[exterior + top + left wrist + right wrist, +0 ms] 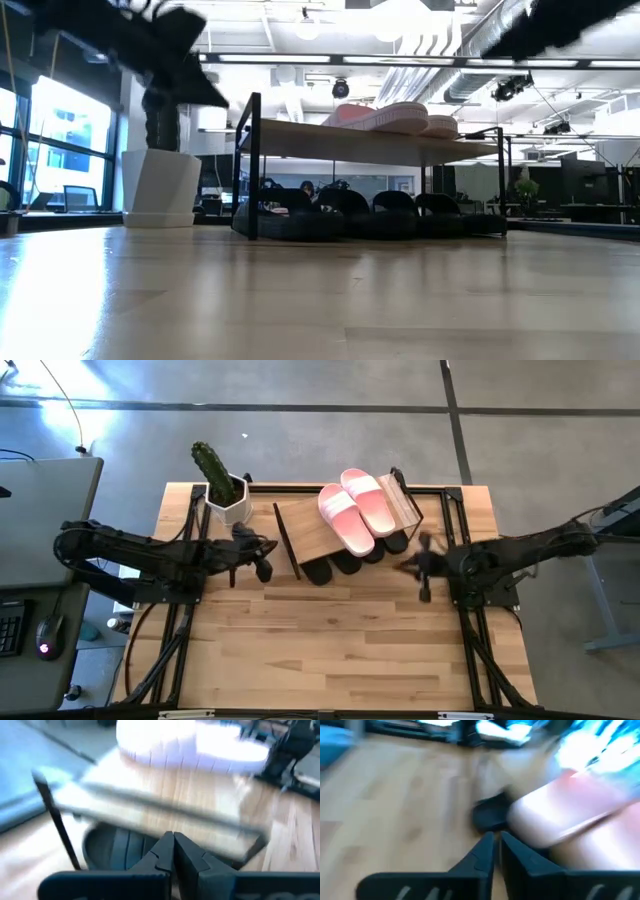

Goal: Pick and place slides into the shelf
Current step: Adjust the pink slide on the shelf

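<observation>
Your pink slides (356,508) lie side by side on the wooden top of the shelf (306,532), which stands at the back of the bench (330,650). The black slides (372,214) sit in a row underneath it, toes poking out at the front edge. Your left end effector (262,556) hangs just left of the shelf with its fingers (162,854) pressed together, holding nothing. Your right end effector (421,567) hangs just right of the shelf, fingers (486,851) likewise together and empty. A potted cactus (222,485) stands at the shelf's back left.
</observation>
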{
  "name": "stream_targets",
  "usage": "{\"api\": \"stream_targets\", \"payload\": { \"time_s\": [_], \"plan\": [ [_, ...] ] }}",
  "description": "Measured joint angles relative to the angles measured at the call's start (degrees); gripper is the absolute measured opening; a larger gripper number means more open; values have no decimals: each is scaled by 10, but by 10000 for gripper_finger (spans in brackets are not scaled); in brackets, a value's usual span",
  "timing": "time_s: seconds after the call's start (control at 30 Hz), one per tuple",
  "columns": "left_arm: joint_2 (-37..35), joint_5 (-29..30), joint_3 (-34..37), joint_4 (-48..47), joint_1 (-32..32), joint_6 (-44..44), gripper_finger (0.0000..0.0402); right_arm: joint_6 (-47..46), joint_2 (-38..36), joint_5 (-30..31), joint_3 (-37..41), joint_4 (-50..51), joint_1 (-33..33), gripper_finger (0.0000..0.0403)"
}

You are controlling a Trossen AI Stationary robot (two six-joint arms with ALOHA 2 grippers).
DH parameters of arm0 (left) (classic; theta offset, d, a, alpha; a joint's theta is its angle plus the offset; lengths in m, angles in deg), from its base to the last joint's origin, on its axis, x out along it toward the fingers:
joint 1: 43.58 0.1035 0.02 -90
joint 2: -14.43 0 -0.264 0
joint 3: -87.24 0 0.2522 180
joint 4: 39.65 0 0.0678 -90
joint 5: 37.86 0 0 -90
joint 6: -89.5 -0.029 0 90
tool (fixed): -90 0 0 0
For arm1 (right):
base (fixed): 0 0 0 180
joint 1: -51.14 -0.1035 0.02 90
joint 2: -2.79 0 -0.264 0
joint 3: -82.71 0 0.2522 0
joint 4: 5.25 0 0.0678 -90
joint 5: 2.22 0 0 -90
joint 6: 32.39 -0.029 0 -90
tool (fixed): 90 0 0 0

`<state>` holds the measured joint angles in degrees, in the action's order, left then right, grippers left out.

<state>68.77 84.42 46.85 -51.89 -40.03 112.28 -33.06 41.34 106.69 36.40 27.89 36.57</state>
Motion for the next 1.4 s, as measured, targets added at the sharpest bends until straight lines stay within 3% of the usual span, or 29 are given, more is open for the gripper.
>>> {"api": "stream_targets", "payload": {
  "time_s": [0.17,0.23,0.3,0.43,0.63,0.83,0.97,1.17,1.4],
  "plan": [
    [0,40,-42,1,-10,-66,0,166,14,112,-123,60,62,81],
    [0,53,-51,2,-10,-80,0,209,32,128,-147,62,112,113],
    [0,62,-55,0,-10,-89,0,241,54,93,-156,64,170,139],
    [0,68,-57,-2,-10,-91,0,276,123,-51,-154,62,302,163],
    [0,68,-57,-5,-9,-96,0,357,228,-110,-184,-1,430,157],
    [0,68,-57,-19,-9,-108,0,391,313,-142,-237,3,462,150],
    [0,68,-57,-28,-9,-112,0,398,360,-118,-254,19,456,149],
    [0,68,-57,-31,-9,-112,0,418,378,-70,-259,-23,452,149],
    [0,68,-57,-31,-9,-112,1,432,377,-69,-259,-30,453,149]
  ]
}}
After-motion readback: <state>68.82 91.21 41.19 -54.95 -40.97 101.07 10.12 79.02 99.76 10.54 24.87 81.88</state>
